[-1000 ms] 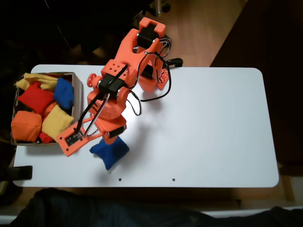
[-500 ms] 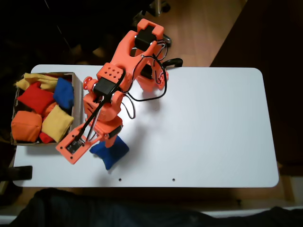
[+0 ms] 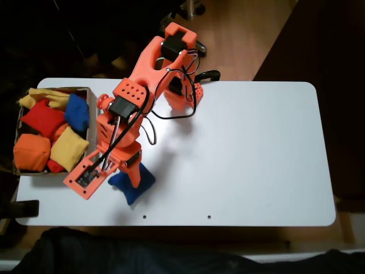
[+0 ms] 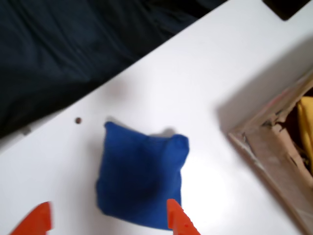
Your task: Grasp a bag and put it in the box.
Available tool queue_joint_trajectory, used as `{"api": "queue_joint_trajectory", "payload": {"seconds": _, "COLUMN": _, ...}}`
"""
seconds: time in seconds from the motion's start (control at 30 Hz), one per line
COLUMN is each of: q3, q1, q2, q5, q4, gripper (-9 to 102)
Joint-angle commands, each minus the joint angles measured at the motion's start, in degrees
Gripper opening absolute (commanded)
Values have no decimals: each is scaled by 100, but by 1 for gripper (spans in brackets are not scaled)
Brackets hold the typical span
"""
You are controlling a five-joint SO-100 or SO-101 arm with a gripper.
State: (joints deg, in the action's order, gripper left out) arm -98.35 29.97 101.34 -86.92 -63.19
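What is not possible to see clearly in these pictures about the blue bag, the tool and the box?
- The bag: in the fixed view the arm covers its upper part.
- The tool: the wrist view's bottom edge cuts off all but two orange tips, which straddle the bag; contact cannot be told.
- The box: the wrist view's right edge leaves one blurred corner.
- Box contents: lower beanbags lie hidden under upper ones in the fixed view.

Bright light falls on the white rectangular table [image 3: 256, 148] in the fixed view, washing it nearly flat; the surroundings sink into deep black; a soft shadow lies beside the orange plastic arm [image 3: 142, 103]; the wrist view is hazy and out of focus; the royal-blue square fabric beanbag [image 4: 139, 178] has smeared edges; a grey shadow pools beside the brown cardboard box [image 4: 274, 156].
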Motion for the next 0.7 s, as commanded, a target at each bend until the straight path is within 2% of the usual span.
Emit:
{"api": "queue_joint_trajectory", "payload": {"seconds": 0.0, "q3": -237, "q1": 105, "q2": 158, "q5": -88, "q4": 422, "gripper": 52}}
{"api": "queue_joint_trajectory", "payload": {"seconds": 0.33, "q3": -686, "q1": 141, "q2": 255, "q5": -114, "q4": 1011, "gripper": 56}}
{"api": "queue_joint_trajectory", "payload": {"seconds": 0.67, "q3": -1266, "q1": 202, "q2": 466, "q5": -158, "q4": 1644, "gripper": 70}}
